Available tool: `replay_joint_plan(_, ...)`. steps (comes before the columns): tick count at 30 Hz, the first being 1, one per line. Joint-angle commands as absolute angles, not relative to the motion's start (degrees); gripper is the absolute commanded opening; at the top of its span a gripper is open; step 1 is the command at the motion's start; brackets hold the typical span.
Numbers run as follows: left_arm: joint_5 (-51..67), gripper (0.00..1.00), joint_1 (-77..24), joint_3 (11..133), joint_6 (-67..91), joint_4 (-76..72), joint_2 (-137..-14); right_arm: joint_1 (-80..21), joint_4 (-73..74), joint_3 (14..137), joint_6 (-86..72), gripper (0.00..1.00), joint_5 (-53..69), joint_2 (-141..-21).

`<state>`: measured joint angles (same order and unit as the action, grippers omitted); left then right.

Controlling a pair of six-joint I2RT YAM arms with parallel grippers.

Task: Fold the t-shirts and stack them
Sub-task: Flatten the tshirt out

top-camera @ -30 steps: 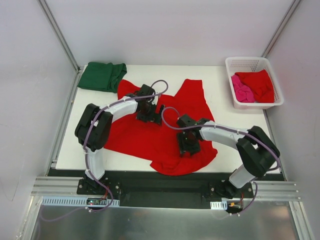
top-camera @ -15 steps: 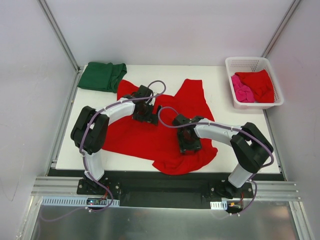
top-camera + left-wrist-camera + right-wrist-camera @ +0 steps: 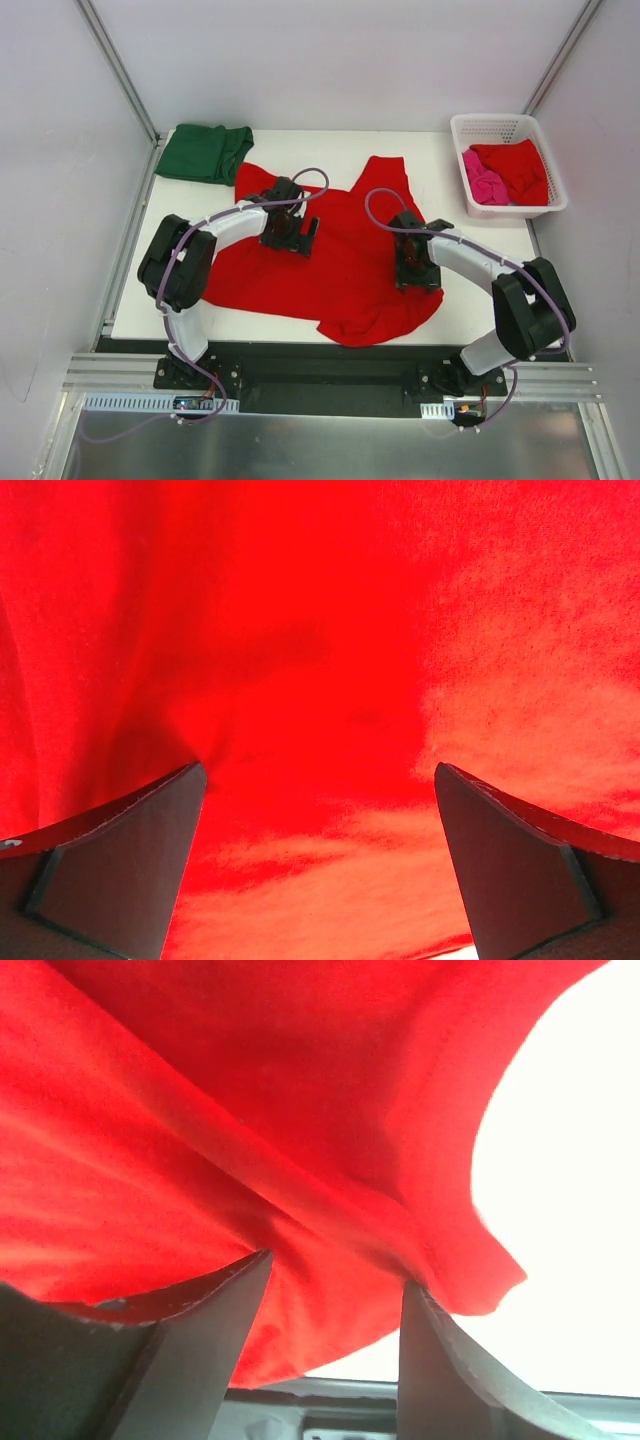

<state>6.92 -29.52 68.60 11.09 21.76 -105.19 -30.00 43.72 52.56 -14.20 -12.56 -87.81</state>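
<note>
My left gripper (image 3: pixel 320 770) hangs with fingers spread wide over the red t-shirt (image 3: pixel 340 265), which lies rumpled across the middle of the table (image 3: pixel 470 195). My right gripper (image 3: pixel 335 1265) straddles a fold near the shirt's right edge; I cannot tell whether it pinches.

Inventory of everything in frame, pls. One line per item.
red t-shirt: 1, bright red, spread out on the middle of the table, under both grippers
green t-shirt: 1, dark green, folded, far left corner of the table
basket: 1, white plastic lattice, far right corner
red t-shirt in basket: 1, red, crumpled, right side of the basket
pink t-shirt: 1, pink, crumpled, left side of the basket
table: 1, white
left gripper: 1, black, wide open over the red cloth
right gripper: 1, black, fingers apart at the shirt's right edge
</note>
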Motion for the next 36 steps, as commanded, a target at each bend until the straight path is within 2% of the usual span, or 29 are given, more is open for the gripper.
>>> replay_joint_plan(1, 6.1, 0.99, -29.0, 67.9, 10.8, 22.6, -101.9, -30.5, 47.3, 53.8, -11.7, 0.59, -15.4, -82.7)
replay_joint_plan(5, 5.7, 0.99, -29.0, 67.6, 10.9, 22.5, -101.3, -36.3, 47.7, 54.0, -13.3, 0.59, -14.3, -74.8)
replay_joint_plan(12, 6.0, 0.99, -29.0, 69.3, 11.3, 22.5, -102.9, -44.8, 41.2, 47.2, -14.0, 0.55, -4.5, -56.4)
replay_joint_plan(19, 7.6, 0.99, -24.5, 71.0, 11.9, 22.4, -103.3, -51.7, 37.6, 37.5, -11.2, 0.54, 1.4, -48.5)
replay_joint_plan(24, 16.8, 0.99, -14.8, 69.4, 14.8, 17.6, -101.0, -60.2, 34.5, 37.5, -11.8, 0.55, -4.7, -51.1)
replay_joint_plan(26, 17.0, 0.99, -12.9, 69.3, 14.9, 17.2, -100.0, -64.8, 32.8, 38.8, -10.9, 0.56, -8.2, -55.4)
replay_joint_plan(30, 16.7, 0.99, -12.5, 69.5, 15.0, 17.1, -98.8, -73.6, 30.7, 45.2, -8.5, 0.58, -13.6, -66.7)
replay_joint_plan(36, 17.3, 0.99, -12.5, 68.7, 16.0, 16.5, -98.4, -80.1, 25.1, 50.9, -5.1, 0.58, -15.9, -80.1)
